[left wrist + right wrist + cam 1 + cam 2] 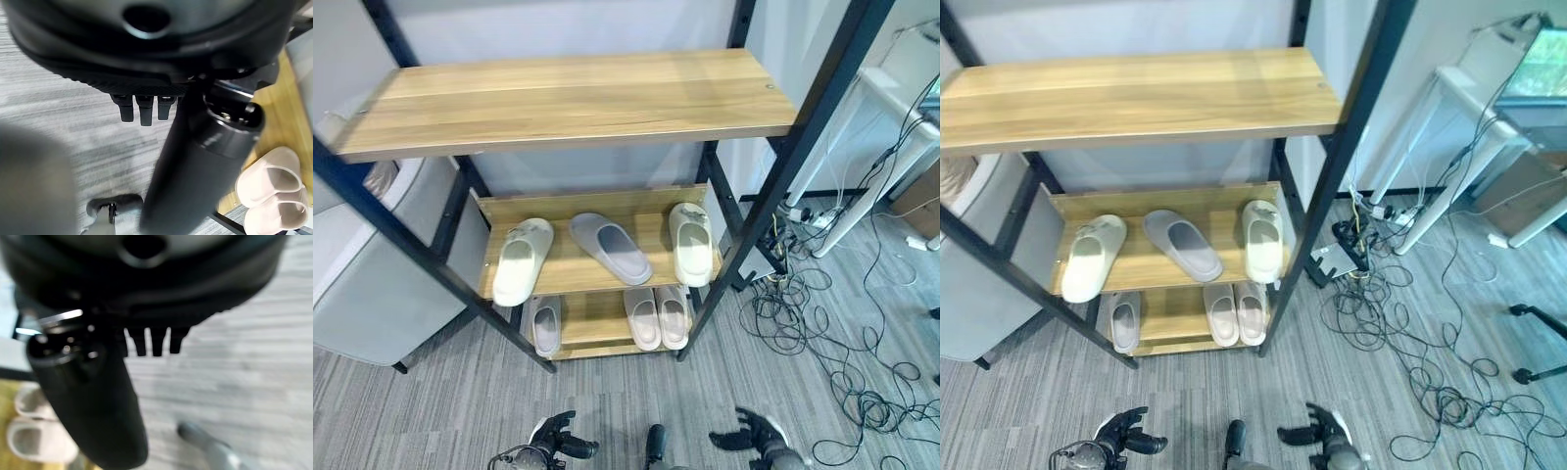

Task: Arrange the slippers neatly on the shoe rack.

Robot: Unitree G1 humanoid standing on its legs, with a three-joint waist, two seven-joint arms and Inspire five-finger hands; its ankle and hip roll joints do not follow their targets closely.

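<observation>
Low at the near edge, above the grey striped carpet (460,392), the left robot hand (560,438) and the right robot hand (751,434) hang side by side, well apart from each other, with nothing in either. Both have their fingers loosely spread and relaxed, thumbs turned inward toward one another.

Ahead of the two hands stands the shoe rack (440,262), a black metal frame with wooden boards. Its bottom shelf (592,318), the nearest to the hands, carries a single pale slipper (546,326) ahead of the left robot hand, and a pair of pale slippers (657,316) lying side by side and touching, between the two hands' lines and a little toward the right one. All three point toes toward the hands.

Above and beyond that, the middle shelf (570,262) holds a cream slipper (522,259) on the left hand's side, a grey slipper (610,247) lying skewed in the centre, and another cream slipper (690,243) on the right hand's side, each apart from the next.

Farther up, the top shelf (568,98) is a broad wooden board.

Off to the right robot hand's side, beyond it, loose black cables (803,313) sprawl over the carpet near a white frame (862,186).
</observation>
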